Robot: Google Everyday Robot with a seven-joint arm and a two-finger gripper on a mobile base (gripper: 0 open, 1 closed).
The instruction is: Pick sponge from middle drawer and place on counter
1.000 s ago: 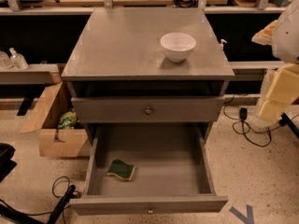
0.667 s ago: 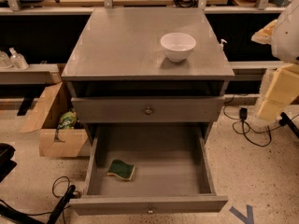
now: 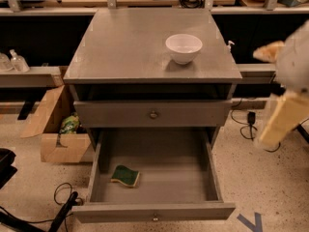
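Note:
The sponge (image 3: 125,176), dark green on top with a pale yellow body, lies flat in the front left of the open middle drawer (image 3: 153,211). The drawer is pulled out fully at the bottom of the cabinet. The counter (image 3: 130,47) is the flat grey cabinet top above it. My gripper (image 3: 276,124) hangs at the right edge of the view, beside the cabinet's right side. It is higher than the drawers and well apart from the sponge. It holds nothing that I can see.
A white bowl (image 3: 183,48) stands on the counter's right half. A closed drawer with a taller front (image 3: 153,114) sits above the open one. A cardboard box (image 3: 55,129) stands on the floor at the left. Cables (image 3: 63,197) lie on the floor.
My arm at the right edge has shifted slightly downward and now looks blurred. The sponge, drawers and bowl have not moved.

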